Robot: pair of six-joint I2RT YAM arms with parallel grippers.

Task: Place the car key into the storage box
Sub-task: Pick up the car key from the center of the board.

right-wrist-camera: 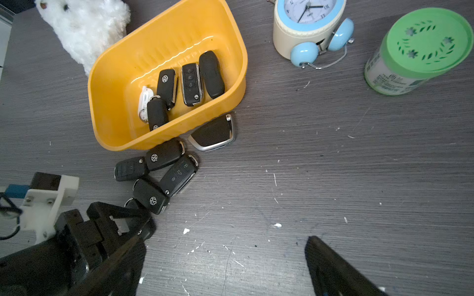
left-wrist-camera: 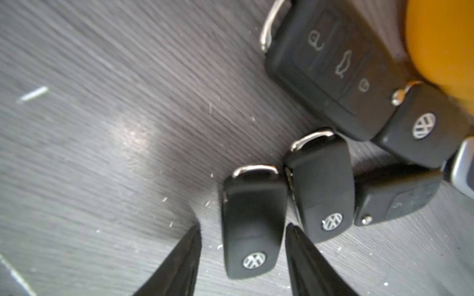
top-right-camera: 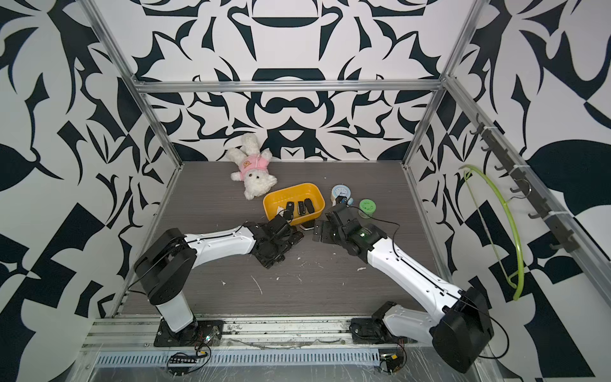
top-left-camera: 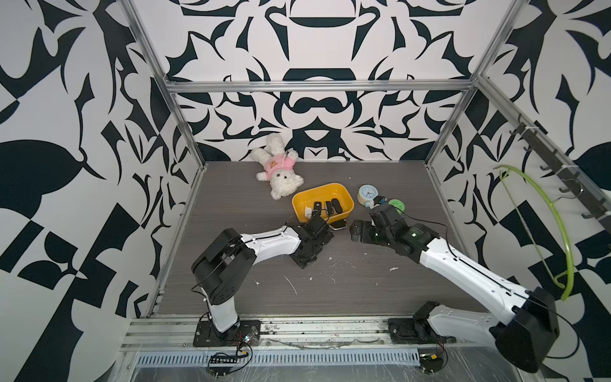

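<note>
Two arms dominate the scene. The left arm (top-left-camera: 264, 244) reaches in low, and the right arm (top-left-camera: 463, 264) is parked at about 3 o'clock of it.

- **Table:** The grey table (top-left-camera: 363, 281) is scuffed and flecked with white bits.
- **Bystanders:** The plush toy (top-left-camera: 281, 175) lies at 11 o'clock of the storage box (right-wrist-camera: 107, 84), close to its corner. A green-lidded jar (right-wrist-camera: 423, 43) and a little alarm clock (top-left-camera: 367, 193) sit off at 3 o'clock. None of them is in the way.
- **The box:** It already holds a few keys, and several more are bunched on the table at its 6 o'clock, right against the near wall.
- **The target:** The car key (left-wrist-camera: 251, 205) is the outermost one in that bunch, lying flat with its metal loop pointing toward the box.
- **Grippers:** The left gripper (left-wrist-camera: 243, 225) straddles the key, partly open, and I can see table between one finger and the shell, so no squeeze yet. The right gripper (right-wrist-camera: 225, 243) is spread wide with nothing in it.

My guess on handling is a hard, smooth plastic shell, light and rigid, and a bit slick. I'd pinch across the narrow sides at mid-body, not the loop.

The catch is the neighbour key (left-wrist-camera: 320, 187), which sits just beside the target. One finger is wedged into that thin gap and could drag the neighbour along. After that the key has to clear the box wall.
</note>
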